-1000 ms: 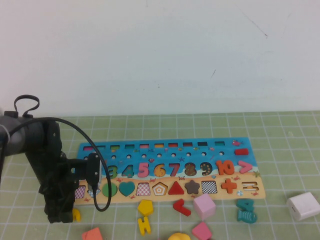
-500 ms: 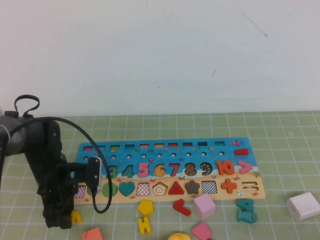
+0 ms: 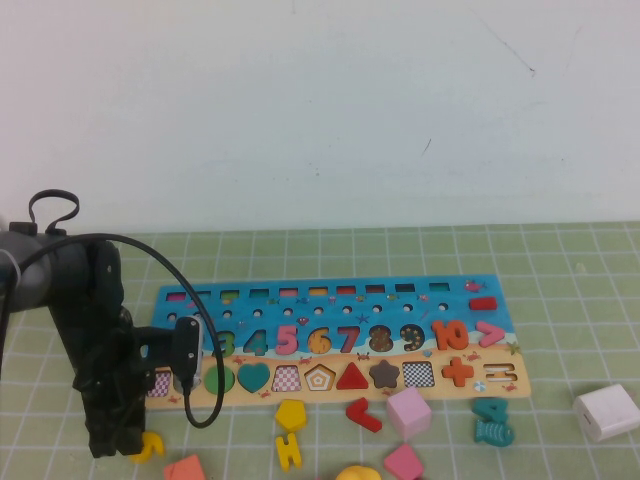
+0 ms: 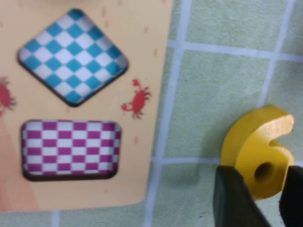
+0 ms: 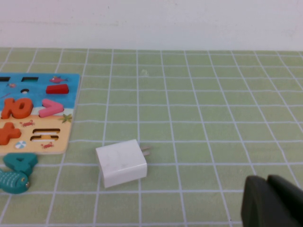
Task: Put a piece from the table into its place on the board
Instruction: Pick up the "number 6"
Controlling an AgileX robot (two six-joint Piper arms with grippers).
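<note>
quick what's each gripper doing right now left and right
Left gripper: low over the table's near-left, fingers on either side of the yellow 6 piece, closing on it.
Right gripper: parked over the mat, near the white charger, shut, holding nothing.

Left arm [image 3: 95,340] hides board's [image 3: 400,290] left end

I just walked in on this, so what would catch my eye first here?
The black left tool, low at the table's near left, straddles a bright yellow 6 just off the long puzzle board's left end. Loose coloured pieces lie along the board's near edge. The right tool hovers beside a white plug block.
</note>
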